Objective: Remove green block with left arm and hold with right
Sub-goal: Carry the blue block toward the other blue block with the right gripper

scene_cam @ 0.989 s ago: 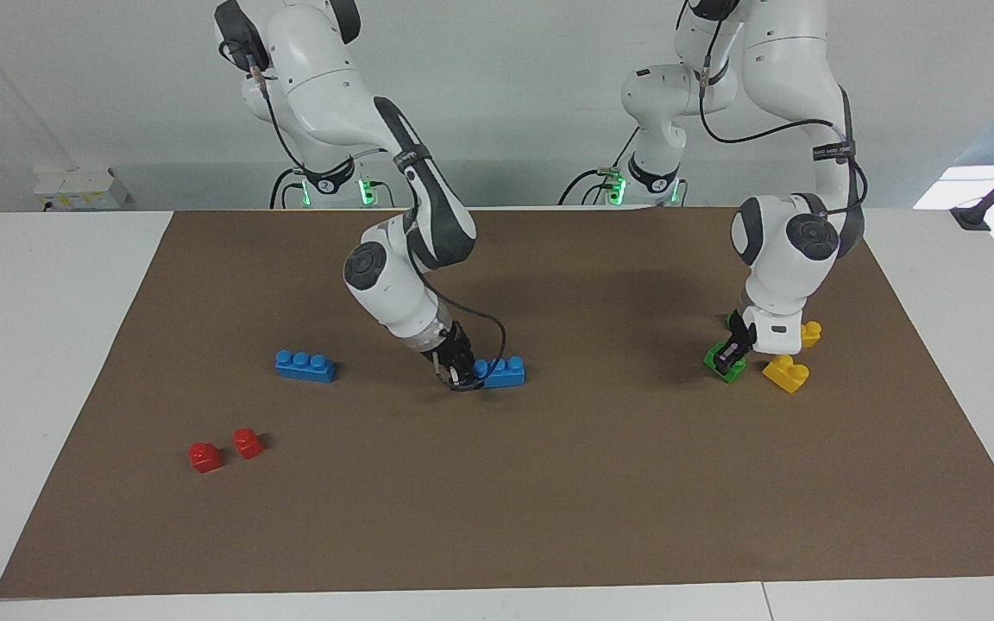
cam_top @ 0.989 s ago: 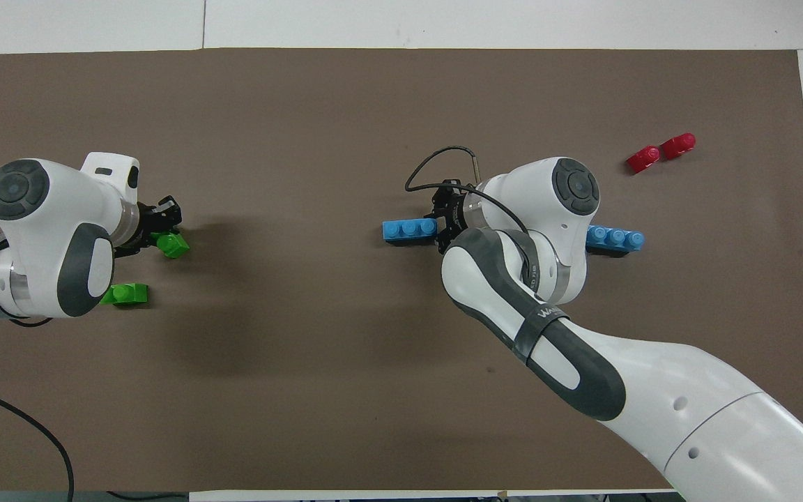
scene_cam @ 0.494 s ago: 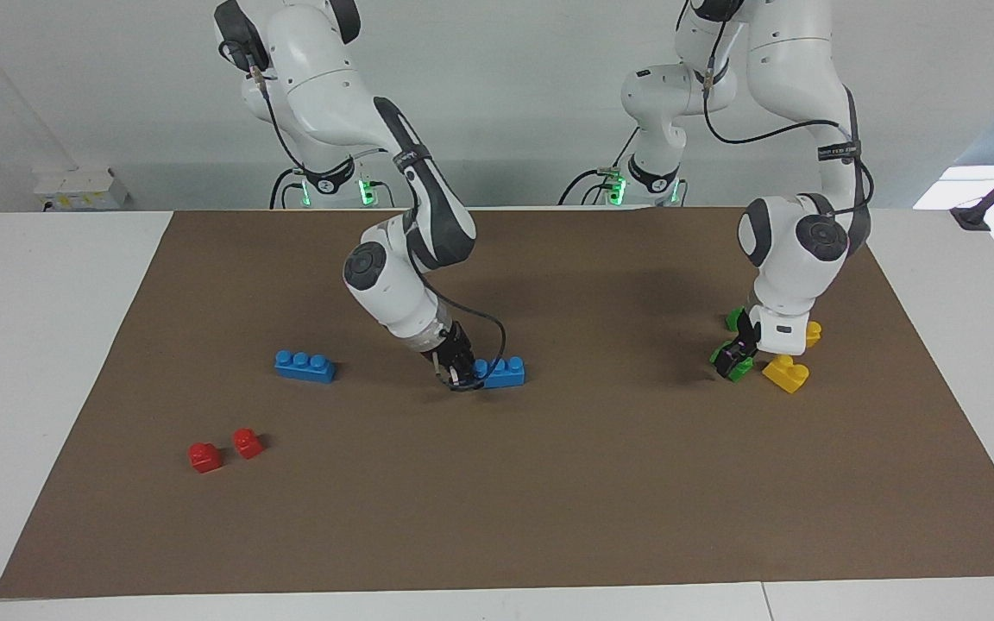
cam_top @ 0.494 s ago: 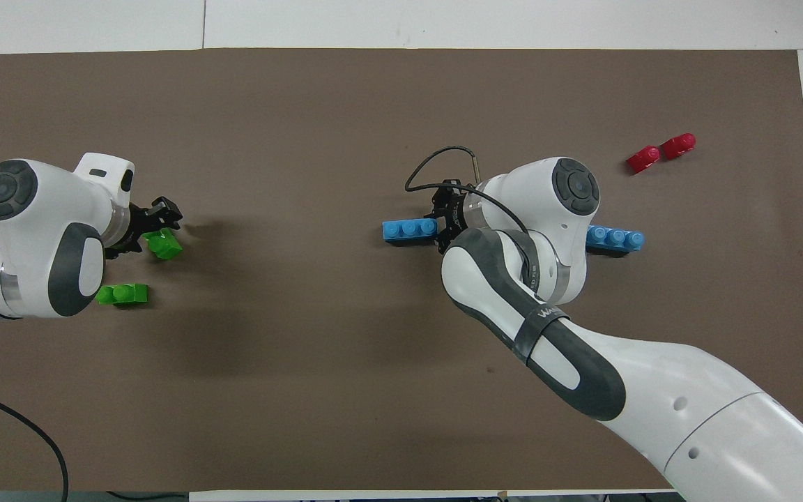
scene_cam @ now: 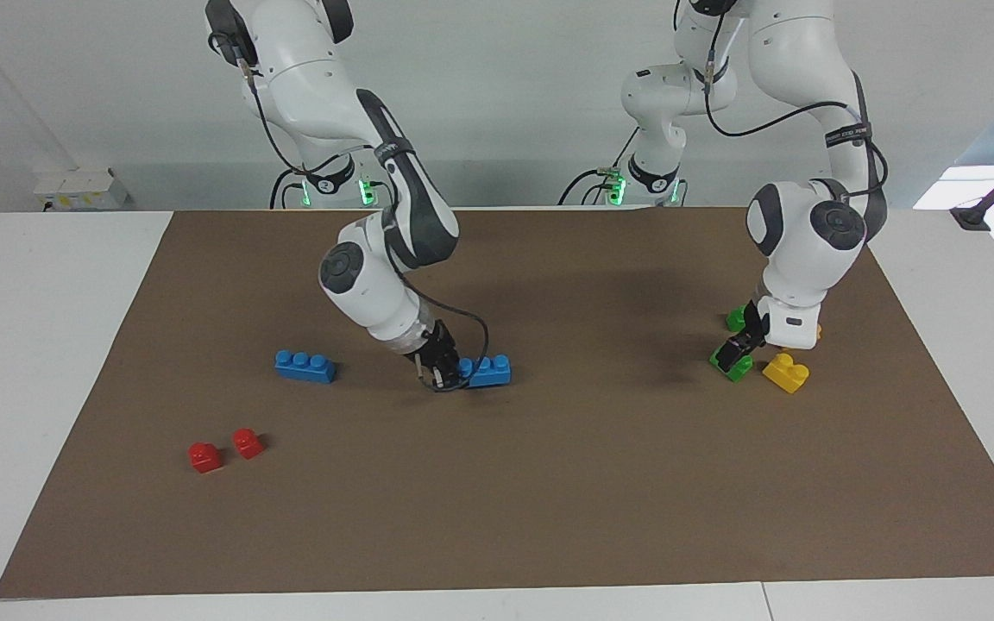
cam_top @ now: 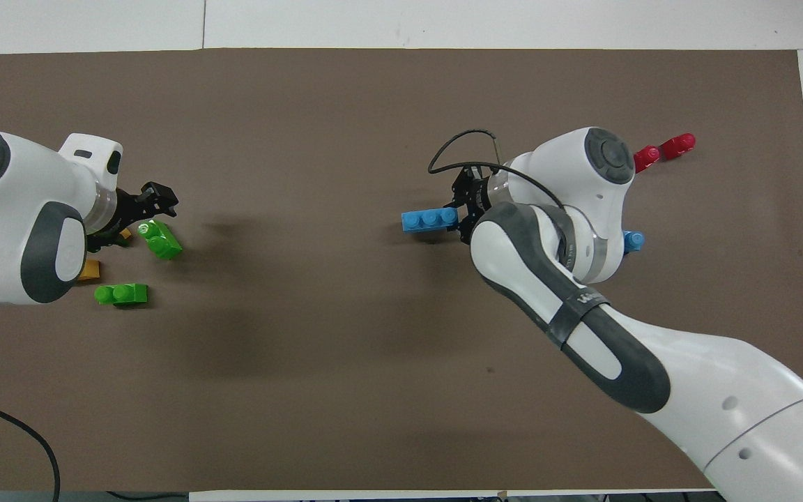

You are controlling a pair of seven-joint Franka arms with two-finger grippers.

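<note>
Fingers of the right gripper (scene_cam: 439,373) were closed on one end of a blue brick (scene_cam: 488,371) at mid-mat. Whether the left gripper (scene_cam: 737,349) had its fingers open or shut, I could not tell. It hung low at the green block (scene_cam: 730,364), which lay on the mat (scene_cam: 549,500) toward the left arm's end. The block was farther from the robots than its green twin (scene_cam: 733,319) and just beside a yellow block (scene_cam: 786,373).

The block looked free, stacked on nothing, so the risk seemed to lie in backing away from it. It sat askew, and a finger drawn off it at the wrong angle could push it along the mat or into the yellow block. With the neighbours so close, a finger might also catch the wrong piece. The right gripper held its brick by the end only, so the brick might pivot if moved quickly.

The overhead view showed the green block's (cam_top: 159,239) two studs and its skew, with the left gripper (cam_top: 153,201) beside it, not on it. The arm hid nearly all of the yellow there. The facing view gave the gripper's height and the whole of the second blue brick (scene_cam: 305,366), and showed the two red blocks (scene_cam: 204,456) well apart from both grippers.
</note>
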